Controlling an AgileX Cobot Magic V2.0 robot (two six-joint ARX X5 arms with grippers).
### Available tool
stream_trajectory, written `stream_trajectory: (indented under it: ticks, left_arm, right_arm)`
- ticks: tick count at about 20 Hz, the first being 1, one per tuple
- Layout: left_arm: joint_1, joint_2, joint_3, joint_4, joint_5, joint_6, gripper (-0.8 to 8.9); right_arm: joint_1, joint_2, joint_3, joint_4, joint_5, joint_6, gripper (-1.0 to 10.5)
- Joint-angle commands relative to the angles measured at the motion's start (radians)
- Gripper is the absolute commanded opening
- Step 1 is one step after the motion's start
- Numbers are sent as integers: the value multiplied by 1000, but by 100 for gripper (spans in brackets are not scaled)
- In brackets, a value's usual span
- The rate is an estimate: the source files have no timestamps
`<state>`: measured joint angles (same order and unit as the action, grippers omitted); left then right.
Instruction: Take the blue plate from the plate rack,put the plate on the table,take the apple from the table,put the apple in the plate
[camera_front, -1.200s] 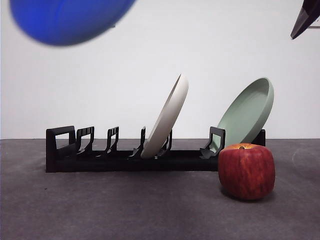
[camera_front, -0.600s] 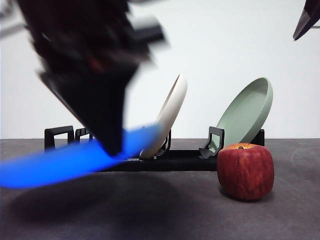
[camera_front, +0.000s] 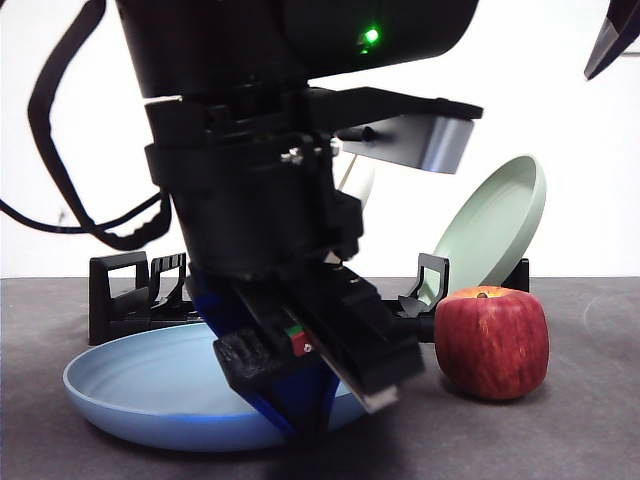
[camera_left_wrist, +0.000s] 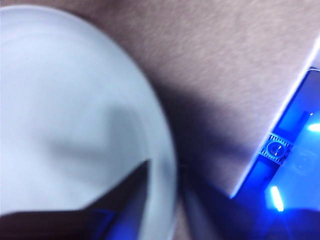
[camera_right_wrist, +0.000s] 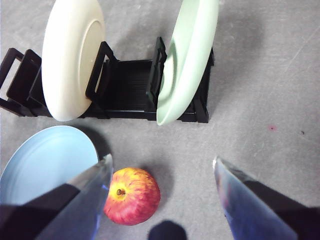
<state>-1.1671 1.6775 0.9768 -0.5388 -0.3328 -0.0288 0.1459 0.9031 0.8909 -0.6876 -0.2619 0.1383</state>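
The blue plate lies flat, low on the table, in front of the plate rack at the left. My left gripper is down at the plate's near right rim and is opening to let go of it; in the left wrist view the rim of the blue plate runs between the two jaws. The apple stands on the table to the right of the plate. My right gripper is open and empty, high above the apple, and shows as a black tip.
A cream-white plate and a sage-green plate lean in the rack. In the front view the left arm hides most of the cream plate; the green plate stands behind the apple.
The left arm swung down from the top left with the blue plate and brought it onto the table. The apple, the rack and the right gripper have not moved.
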Motion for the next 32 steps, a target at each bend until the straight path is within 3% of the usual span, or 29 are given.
stream_trajectory:
  ticks: [1, 2, 4, 6, 8, 10, 12, 19, 26, 27, 31, 32]
  left_arm:
    - [4, -21, 44, -35, -5, -48, 411]
    - [4, -40, 78, -56, -5, -55, 410]
    - [4, -91, 158, -95, -7, -55, 409]
    - [4, -157, 242, -136, -22, -54, 409]
    - [7, -236, 310, -183, -129, -53, 409]
    - [29, -336, 341, -212, -256, -50, 409]
    - [71, -451, 341, -226, -311, -50, 408]
    - [274, -814, 341, -287, -320, -57, 408]
    - [332, -977, 341, -396, -320, -80, 407]
    - [332, -977, 341, -432, -320, -85, 407]
    - [332, -959, 338, -551, -316, -164, 407]
    - [332, -952, 338, -570, -317, -181, 407]
  right_arm:
    - [23, 3, 2, 6, -2, -9, 357]
    - [42, 3, 2, 5, -1, -16, 384]
    - [88, 14, 11, 5, 2, -20, 544]
    - [142, 45, 42, 0, 6, -26, 572]
    - [203, 99, 89, -17, 31, -41, 572]
    - [266, 173, 145, -55, 110, -55, 572]
    - [317, 259, 187, -86, 153, -62, 572]
    - [400, 541, 197, -80, 242, -88, 570]
    - [402, 740, 197, -77, 232, -81, 561]
    - [402, 754, 197, -78, 223, -70, 533]
    - [402, 761, 197, -96, 103, -61, -15]
    - [406, 761, 197, -104, 108, -61, -9]
